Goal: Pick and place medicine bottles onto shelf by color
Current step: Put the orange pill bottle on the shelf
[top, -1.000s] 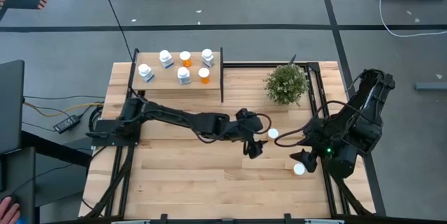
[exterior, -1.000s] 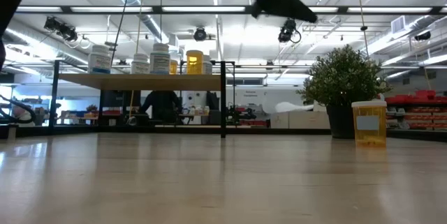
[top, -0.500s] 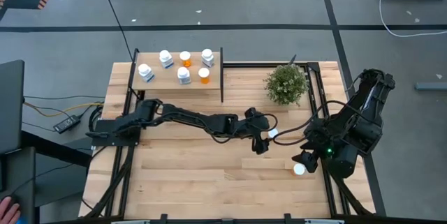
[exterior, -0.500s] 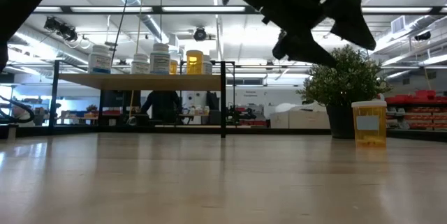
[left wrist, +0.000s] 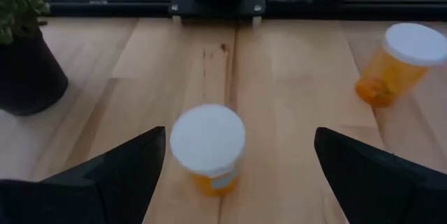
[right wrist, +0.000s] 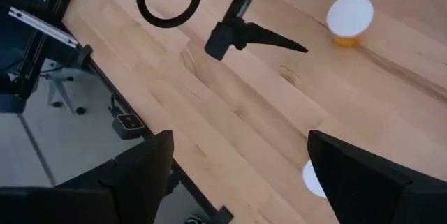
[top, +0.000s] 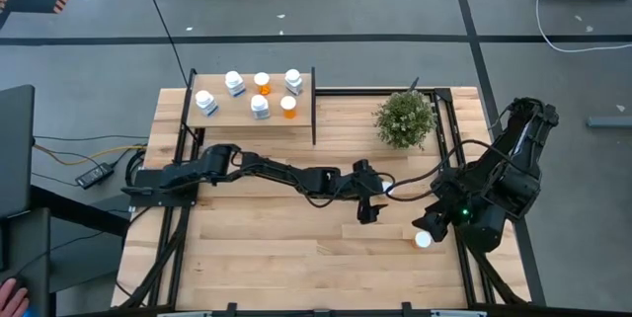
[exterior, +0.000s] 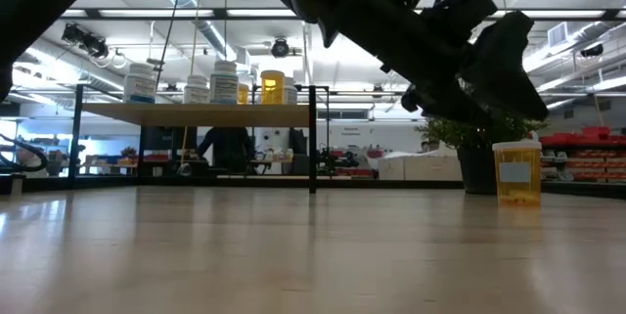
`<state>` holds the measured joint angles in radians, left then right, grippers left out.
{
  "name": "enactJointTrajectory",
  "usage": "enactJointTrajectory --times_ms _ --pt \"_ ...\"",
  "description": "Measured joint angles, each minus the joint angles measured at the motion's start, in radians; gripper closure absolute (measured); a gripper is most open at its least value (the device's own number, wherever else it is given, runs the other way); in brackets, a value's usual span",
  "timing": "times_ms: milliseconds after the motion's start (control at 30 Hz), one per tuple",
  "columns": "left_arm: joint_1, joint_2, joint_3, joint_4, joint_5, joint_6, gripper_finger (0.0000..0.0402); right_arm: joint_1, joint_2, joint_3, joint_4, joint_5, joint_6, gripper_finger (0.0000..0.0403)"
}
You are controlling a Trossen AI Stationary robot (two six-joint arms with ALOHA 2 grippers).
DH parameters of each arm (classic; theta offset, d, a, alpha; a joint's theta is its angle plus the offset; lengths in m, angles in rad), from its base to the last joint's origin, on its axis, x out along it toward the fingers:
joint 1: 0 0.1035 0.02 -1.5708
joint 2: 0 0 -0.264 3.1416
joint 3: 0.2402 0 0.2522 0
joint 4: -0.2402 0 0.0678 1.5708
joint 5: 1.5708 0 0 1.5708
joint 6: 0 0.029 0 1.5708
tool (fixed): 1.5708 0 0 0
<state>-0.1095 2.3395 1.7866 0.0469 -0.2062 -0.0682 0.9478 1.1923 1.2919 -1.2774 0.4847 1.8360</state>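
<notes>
An orange medicine bottle (left wrist: 207, 144) with a white cap stands upright on the table, just ahead of my left gripper (left wrist: 239, 133). The gripper is open, with one finger on each side of the bottle and neither touching it. In the high view my left gripper (top: 371, 203) reaches to the table's right of centre, partly covering this bottle (top: 389, 190). A second orange bottle (top: 423, 239) stands nearer the front, beside my right gripper (right wrist: 241, 137), which waits open above the table. The shelf (top: 252, 112) at the far left carries several white and orange bottles.
A potted plant (top: 405, 118) stands at the far right, close behind the left gripper's bottle. The shelf's black divider panel (top: 314, 110) rises at its right end. Black frame rails (top: 449, 129) run along the table's sides. Bare wood planks (top: 276, 248) lie toward the front.
My left gripper has come down and gone toward the table's right edge, rolling a little. It now sits low with its fingers on either side of the orange bottle. The bottles have stayed where they were.
</notes>
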Motion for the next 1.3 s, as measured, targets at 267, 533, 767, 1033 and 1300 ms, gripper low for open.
enactJointTrajectory --times_ms 267,533,767,1033,1300 --pt "0.024 0.029 0.0 0.078 0.0 0.035 0.0028 -0.001 0.0 0.0 0.0 0.0 0.033 0.0065" --pt "0.046 0.061 -0.001 0.107 0.023 0.031 0.0028 -0.001 0.0 0.0 0.0 0.0 0.059 0.0065" --pt "0.047 0.087 0.0 0.134 0.039 0.033 0.003 -0.001 0.0 0.0 0.0 0.0 0.076 0.0065" --pt "0.047 0.092 0.0 0.142 0.039 0.028 0.0055 -0.001 0.0 0.0 0.0 0.0 0.079 0.0065" --pt "0.047 0.092 0.0 0.164 0.039 0.027 0.0086 -0.001 0.0 0.0 0.0 0.0 0.083 0.0065"
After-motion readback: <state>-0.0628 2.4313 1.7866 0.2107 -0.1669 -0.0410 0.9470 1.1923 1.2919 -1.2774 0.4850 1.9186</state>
